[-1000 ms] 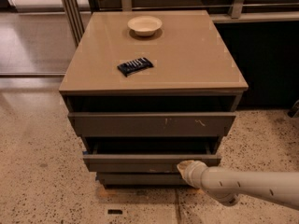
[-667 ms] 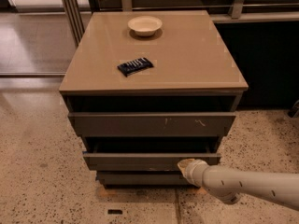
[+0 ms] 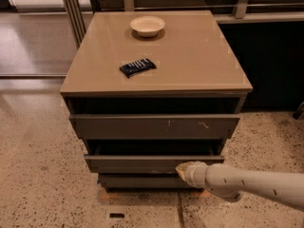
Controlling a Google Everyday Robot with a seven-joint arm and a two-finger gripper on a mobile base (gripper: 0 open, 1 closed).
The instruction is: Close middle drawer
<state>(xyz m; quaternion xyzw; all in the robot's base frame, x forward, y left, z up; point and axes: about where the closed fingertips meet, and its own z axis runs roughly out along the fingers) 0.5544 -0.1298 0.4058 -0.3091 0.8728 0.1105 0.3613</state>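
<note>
The middle drawer is the plain grey-brown front second from the top of the tan-topped cabinet. It stands pulled out a little, with a dark gap above its front. My gripper comes in from the lower right on a pale arm and its tip touches the right part of the drawer's front. The top drawer, with white scratch marks, also stands slightly out. The lowest drawer front sits below, partly hidden by my arm.
A cream bowl and a dark blue packet lie on the cabinet top. Metal posts stand at the back left. A dark counter base is to the right. Speckled floor surrounds the cabinet.
My gripper has stayed at the right part of the middle drawer's front, shifting very slightly left. The drawer has slid in slightly.
</note>
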